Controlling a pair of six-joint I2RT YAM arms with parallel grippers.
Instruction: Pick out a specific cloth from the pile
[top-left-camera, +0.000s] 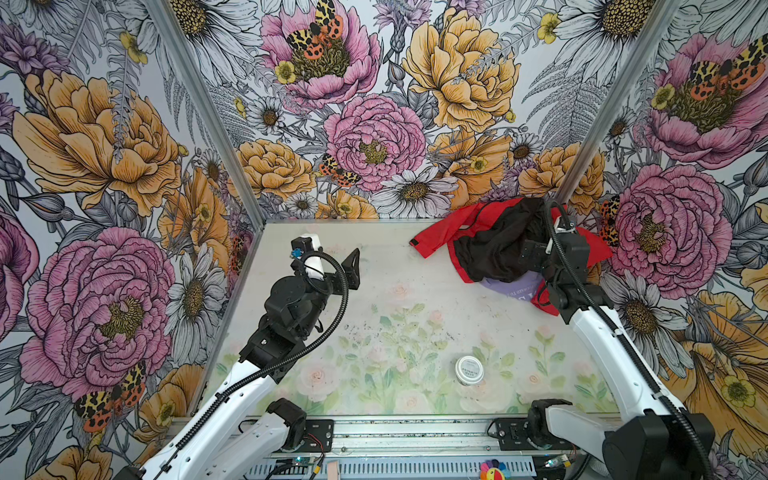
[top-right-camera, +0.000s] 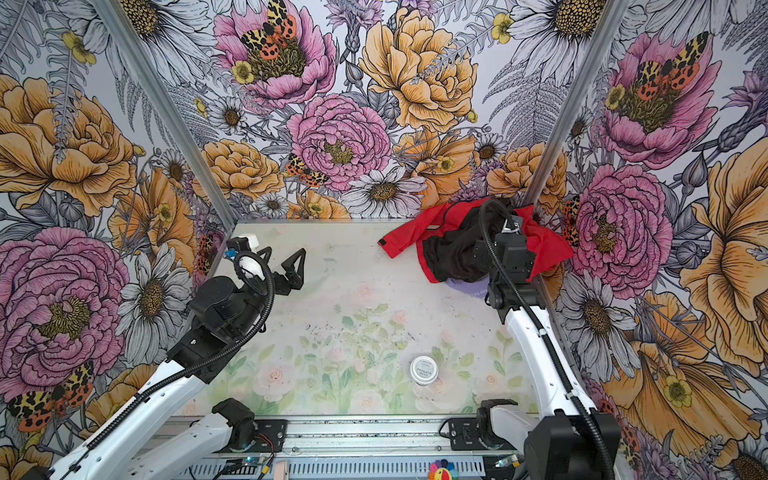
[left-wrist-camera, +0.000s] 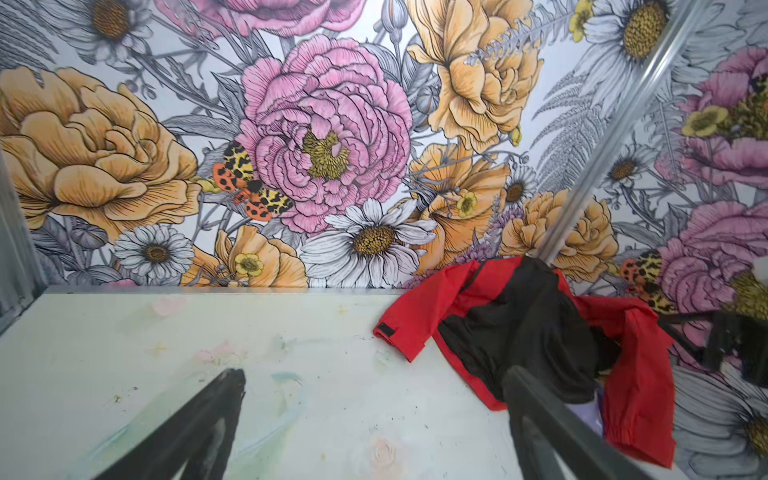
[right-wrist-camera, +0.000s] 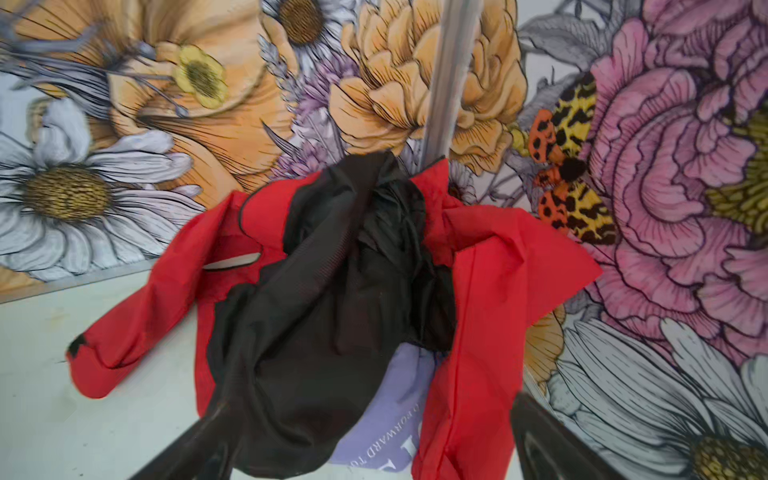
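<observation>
We see the cloth (right-wrist-camera: 386, 415) low in the pile (top-left-camera: 478, 232), peeking from under the black garment (right-wrist-camera: 324, 324), inside the red jacket (right-wrist-camera: 490, 311). Our right gripper (right-wrist-camera: 370, 411) straddles it, spread wide and empty. Our left gripper (left-wrist-camera: 374, 374), also spread and empty, sits well apart from the jacket.

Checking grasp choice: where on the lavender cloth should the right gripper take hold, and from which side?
Probably the exposed lettered flap of the cloth, from the near side of the pile. Only that flap shows; the rest is hidden by the black garment and red jacket. The open right gripper faces it.
</observation>
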